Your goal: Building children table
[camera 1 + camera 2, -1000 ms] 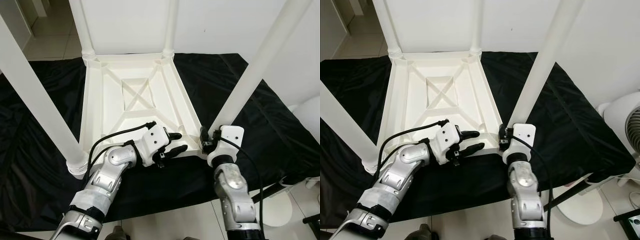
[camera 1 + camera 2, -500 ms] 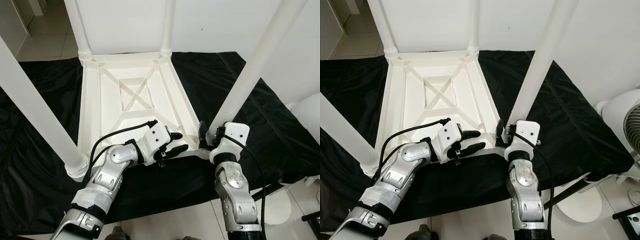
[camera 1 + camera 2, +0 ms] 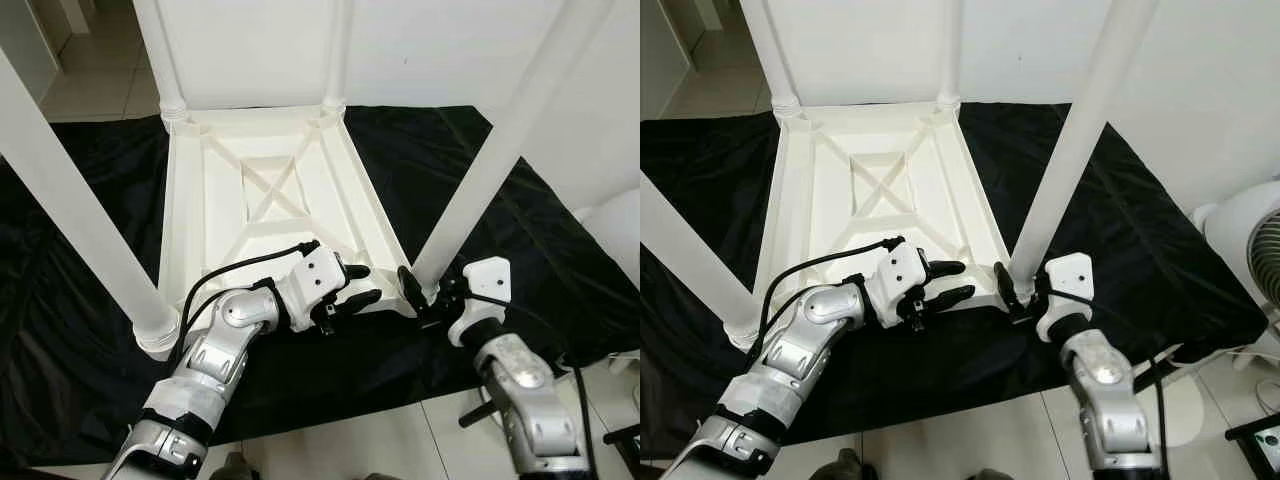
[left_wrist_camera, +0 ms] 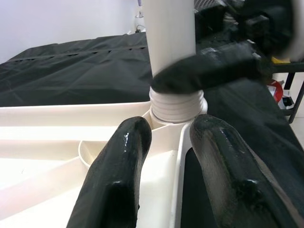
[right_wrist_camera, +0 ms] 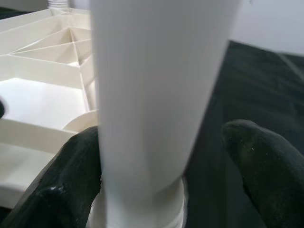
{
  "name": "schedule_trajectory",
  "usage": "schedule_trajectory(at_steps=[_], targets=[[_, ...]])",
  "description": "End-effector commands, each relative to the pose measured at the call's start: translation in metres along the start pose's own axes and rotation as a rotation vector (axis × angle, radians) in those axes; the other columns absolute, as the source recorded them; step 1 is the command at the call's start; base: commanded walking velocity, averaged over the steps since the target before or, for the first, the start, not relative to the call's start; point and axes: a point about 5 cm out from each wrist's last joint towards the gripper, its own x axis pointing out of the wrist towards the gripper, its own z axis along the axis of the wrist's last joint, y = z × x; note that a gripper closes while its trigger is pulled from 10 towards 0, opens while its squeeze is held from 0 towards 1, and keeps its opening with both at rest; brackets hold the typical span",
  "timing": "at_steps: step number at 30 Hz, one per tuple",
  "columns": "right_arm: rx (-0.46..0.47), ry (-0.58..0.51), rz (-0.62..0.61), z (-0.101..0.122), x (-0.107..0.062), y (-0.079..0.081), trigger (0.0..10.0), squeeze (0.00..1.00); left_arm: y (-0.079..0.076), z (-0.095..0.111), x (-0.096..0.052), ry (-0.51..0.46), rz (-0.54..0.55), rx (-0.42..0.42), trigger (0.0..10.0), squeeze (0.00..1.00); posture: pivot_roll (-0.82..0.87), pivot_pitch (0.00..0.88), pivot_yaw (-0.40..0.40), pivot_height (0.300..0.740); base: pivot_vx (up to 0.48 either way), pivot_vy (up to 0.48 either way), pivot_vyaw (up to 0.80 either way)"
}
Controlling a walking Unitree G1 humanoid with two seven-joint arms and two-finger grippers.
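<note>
A white children's table (image 3: 185, 220) lies upside down on a black cloth (image 3: 80, 330), its legs pointing up. My left gripper (image 3: 358, 285) is at the table's near edge, open, one finger inside the rim and one outside it. In the left wrist view both fingers (image 4: 118, 180) straddle that rim without clamping it. My right gripper (image 3: 425, 290) is open around the base of the near right leg (image 3: 480, 190). In the right wrist view that leg (image 5: 152, 95) stands between the fingers; one finger touches it, and a gap shows at the other. A ribbed collar (image 4: 178, 102) joins the leg to the corner socket.
The near left leg (image 3: 70, 210) rises close to my left arm. Two far legs (image 3: 160, 50) stand by the white wall. A white fan (image 3: 1250, 250) stands on the tiled floor to the right, beyond the cloth's edge.
My right arm has swung out to the right and its wrist has turned around the leg's base. The left gripper has stayed at the rim.
</note>
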Motion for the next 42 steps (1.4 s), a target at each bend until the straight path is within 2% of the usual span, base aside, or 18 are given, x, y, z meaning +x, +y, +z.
schedule_trajectory(at_steps=[1, 9, 10, 13, 14, 15, 24, 25, 27, 28, 29, 31, 34, 37, 40, 42], targets=[[-0.002, -0.001, 0.047, -0.001, 0.004, 0.000, 10.0, 0.00, 0.000, 0.002, 0.003, -0.005, 0.028, 0.013, 10.0, 0.00, 0.00, 0.000, -0.027, 0.740, 0.000, 0.000, 0.00], [-0.037, 0.022, 0.173, -0.005, 0.019, -0.002, 10.0, 0.00, -0.003, 0.002, 0.002, 0.003, 0.013, 0.015, 10.0, 0.00, 0.01, 0.000, -0.023, 0.740, 0.000, 0.000, 0.00], [-0.028, 0.027, 0.203, -0.006, 0.023, -0.001, 4.8, 0.00, -0.005, 0.002, 0.001, 0.003, 0.010, 0.015, 10.0, 0.00, 0.02, 0.000, -0.028, 0.740, 0.000, 0.000, 0.00], [-0.021, 0.029, 0.223, -0.006, 0.025, -0.001, 4.8, 0.00, -0.005, 0.002, 0.001, 0.003, 0.008, 0.015, 10.0, 0.00, 0.02, 0.000, -0.028, 0.740, 0.000, 0.000, 0.00], [-0.021, 0.032, 0.233, -0.007, 0.027, -0.001, 1.9, 0.00, -0.006, 0.002, 0.001, 0.004, 0.008, 0.016, 10.0, 0.00, 0.02, 0.000, -0.031, 0.740, 0.000, 0.000, 0.00], [-0.021, 0.033, 0.242, -0.008, 0.028, -0.001, 0.0, 0.00, -0.006, 0.002, 0.002, 0.004, 0.008, 0.017, 10.0, 0.00, 0.03, 0.000, -0.033, 0.740, 0.000, 0.000, 0.00], [0.013, 0.041, 0.275, -0.014, 0.029, 0.003, 0.0, 0.00, -0.007, 0.001, -0.001, 0.010, 0.024, 0.012, 10.0, 0.00, 0.04, 0.003, -0.041, 0.740, 0.000, 0.000, 0.00], [0.012, 0.042, 0.257, -0.015, 0.029, 0.002, 3.5, 0.00, -0.007, 0.001, -0.002, 0.010, 0.023, 0.012, 10.0, 0.00, 0.03, 0.006, -0.040, 0.740, 0.000, 0.000, 0.00], [0.009, 0.050, 0.223, -0.016, 0.029, 0.000, 3.5, 0.00, -0.008, 0.001, -0.002, 0.010, 0.022, 0.012, 10.0, 0.00, 0.03, 0.006, -0.040, 0.740, 0.000, 0.000, 0.00], [0.007, 0.072, 0.166, -0.020, 0.031, -0.004, 10.0, 0.00, -0.008, 0.001, -0.002, 0.011, 0.022, 0.012, 10.0, 0.00, 0.03, 0.007, -0.040, 0.740, 0.000, 0.000, 0.00], [0.007, 0.072, 0.166, -0.020, 0.031, -0.004, 10.0, 0.00, -0.008, 0.001, -0.002, 0.011, 0.022, 0.012, 10.0, 0.00, 0.03, 0.007, -0.040, 0.740, 0.000, 0.000, 0.00], [0.049, 0.086, 0.078, -0.024, 0.032, -0.004, 10.0, 0.00, -0.009, 0.000, -0.002, 0.016, 0.019, 0.012, 10.0, 0.00, 0.03, 0.013, -0.036, 0.740, 0.000, 0.000, 0.00], [0.090, 0.057, -0.041, -0.022, 0.030, 0.011, 10.0, 0.00, -0.012, 0.000, 0.000, 0.016, 0.006, 0.012, 10.0, 0.00, 0.02, 0.015, -0.034, 0.740, 0.000, 0.000, 0.00], [0.094, 0.054, -0.057, -0.021, 0.029, 0.013, 10.0, 0.00, -0.013, 0.000, 0.000, 0.015, 0.006, 0.010, 10.0, 0.00, 0.02, 0.017, -0.032, 0.740, 0.000, 0.000, 0.00], [0.112, 0.050, -0.123, -0.019, 0.029, 0.020, 10.0, 0.00, -0.013, 0.000, 0.000, 0.014, 0.005, 0.009, 10.0, 0.00, 0.02, 0.019, -0.029, 0.740, 0.000, 0.000, 0.00], [0.166, 0.050, -0.255, -0.016, 0.027, 0.031, 10.0, 0.00, -0.012, 0.000, 0.000, 0.014, 0.006, 0.011, 10.0, 0.00, 0.01, 0.019, -0.028, 0.740, 0.000, 0.000, 0.00]])
